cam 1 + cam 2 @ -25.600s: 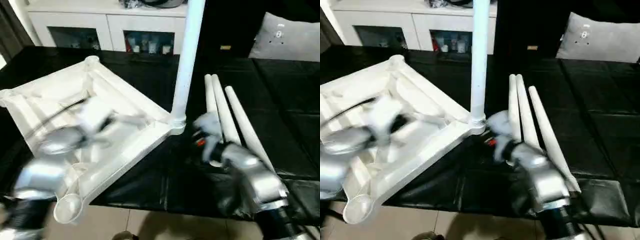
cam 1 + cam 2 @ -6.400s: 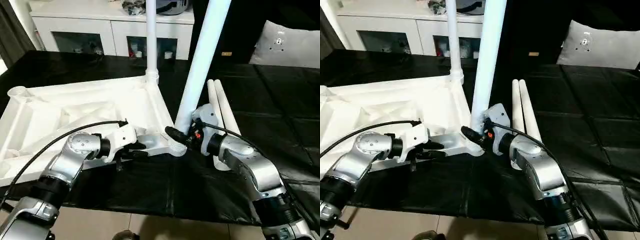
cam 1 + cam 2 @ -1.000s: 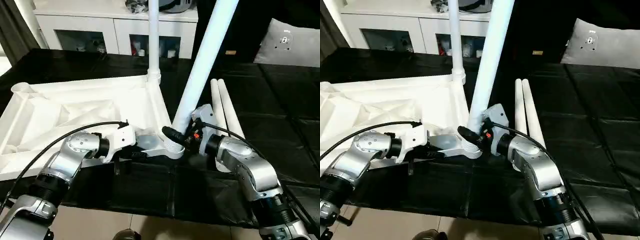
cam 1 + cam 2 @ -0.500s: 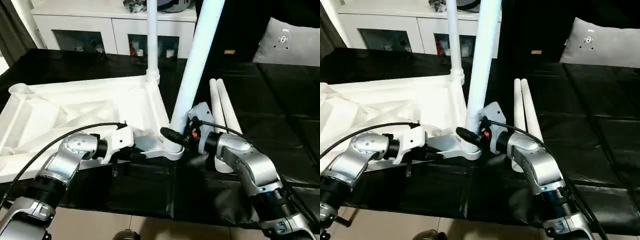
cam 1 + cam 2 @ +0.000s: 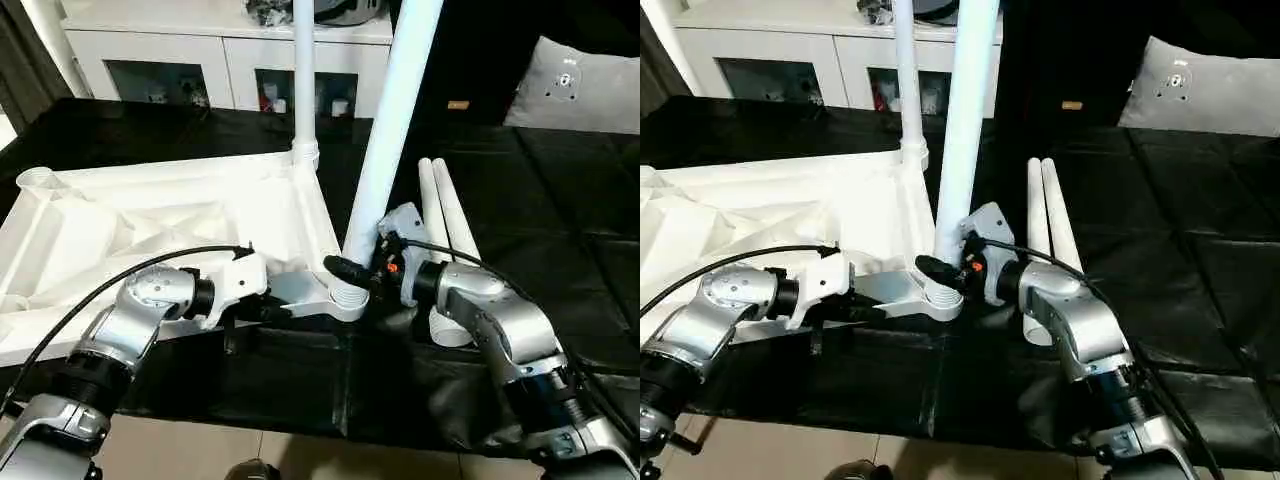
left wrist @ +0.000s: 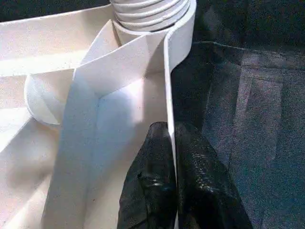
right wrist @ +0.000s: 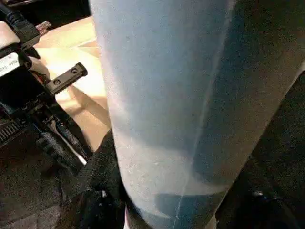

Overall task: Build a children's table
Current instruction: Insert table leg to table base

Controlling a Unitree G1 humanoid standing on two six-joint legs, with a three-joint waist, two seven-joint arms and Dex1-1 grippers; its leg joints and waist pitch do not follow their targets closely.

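Left gripper (image 6: pixel 170 157) pinched shut on the table top (image 5: pixel 150 215) rim, at 9 o'clock from the near corner socket (image 5: pixel 345 300). Right gripper (image 5: pixel 372 262) clamped on the second leg (image 5: pixel 395 110), apparently in that socket, axis leaning toward 1 o'clock. First leg (image 5: pixel 303 70) upright. Two spare legs (image 5: pixel 445 215) lying at 3 o'clock, unfitted.
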